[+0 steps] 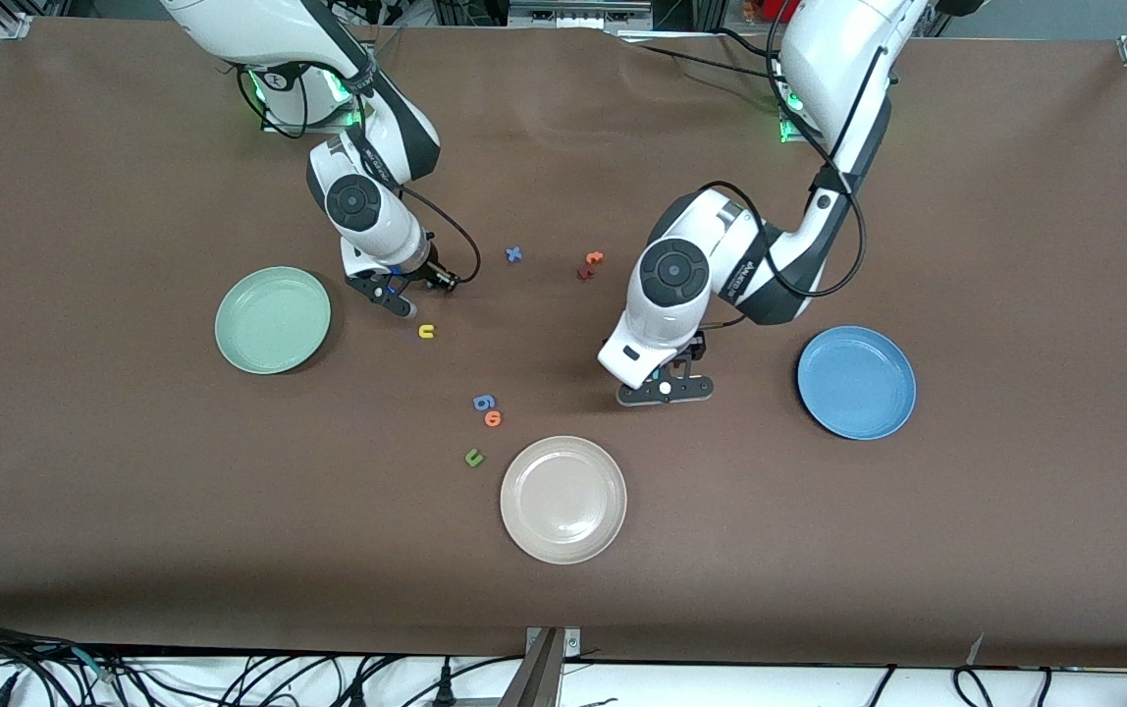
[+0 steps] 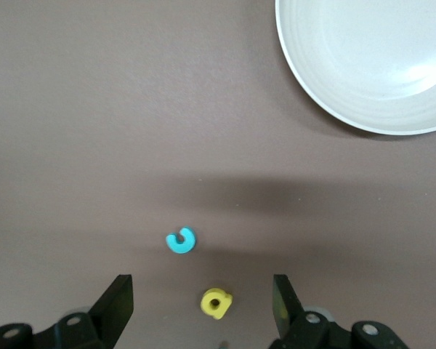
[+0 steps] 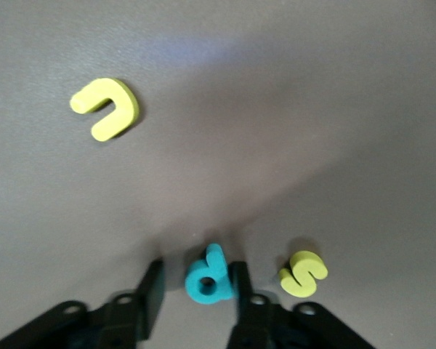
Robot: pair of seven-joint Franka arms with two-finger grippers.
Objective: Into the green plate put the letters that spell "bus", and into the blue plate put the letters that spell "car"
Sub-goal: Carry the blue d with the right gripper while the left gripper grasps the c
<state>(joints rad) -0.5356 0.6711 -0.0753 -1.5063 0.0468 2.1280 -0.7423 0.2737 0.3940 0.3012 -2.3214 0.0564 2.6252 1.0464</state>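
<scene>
From the front, the right claw [image 1: 397,299] covers the teal b [image 3: 206,280] and yellow s [image 3: 304,273], and the left arm hides the teal c [image 2: 180,240] and yellow a [image 2: 216,302]. Beige-white plate [image 2: 327,102] is cut off by the left wrist view's edge. The orange and dark red letters [image 1: 589,265] are too small to read
</scene>
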